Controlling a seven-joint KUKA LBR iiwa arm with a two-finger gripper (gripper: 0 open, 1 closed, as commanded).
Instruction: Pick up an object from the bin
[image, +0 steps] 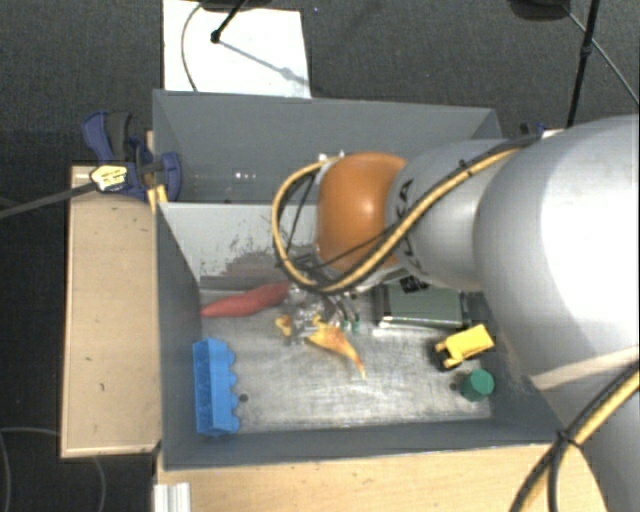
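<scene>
My pincer (322, 318) sits low in the grey metal bin (330, 400), approx. centre of the frame, below my orange wrist cover (355, 215) and looped yellow-black cables (290, 240). Open or closed: can't tell, the wrist hardware blocks it.

Right under the pincer, running toward lower right, lies a yellow-orange piece (342, 347). It is thin, curved and pointed at the end, and looks like smooth plastic. It meets the pincer tip, but I can't say whether it is gripped or just lying there. A small yellowish bit shows just left of the tip, poss. part of the same item.

Bin floor is scratched, dull sheet metal with sloped walls.

Other contents, one of each:
- 1 red long tapered thing (245, 300), smooth and chilli-shaped, lying flat left of the pincer at the foot of the back wall.
- 1 blue plastic block (213, 385), ridged and studded, long side running up-down, along the left wall.
- 1 yellow toy vehicle (463, 345) w/ dark wheels, right of centre.
- 1 green round knob-like piece (477, 384), just below the vehicle.
- 1 flat boxy item (425, 322), dark w/ a pale edge, partly under my arm at right.
</scene>
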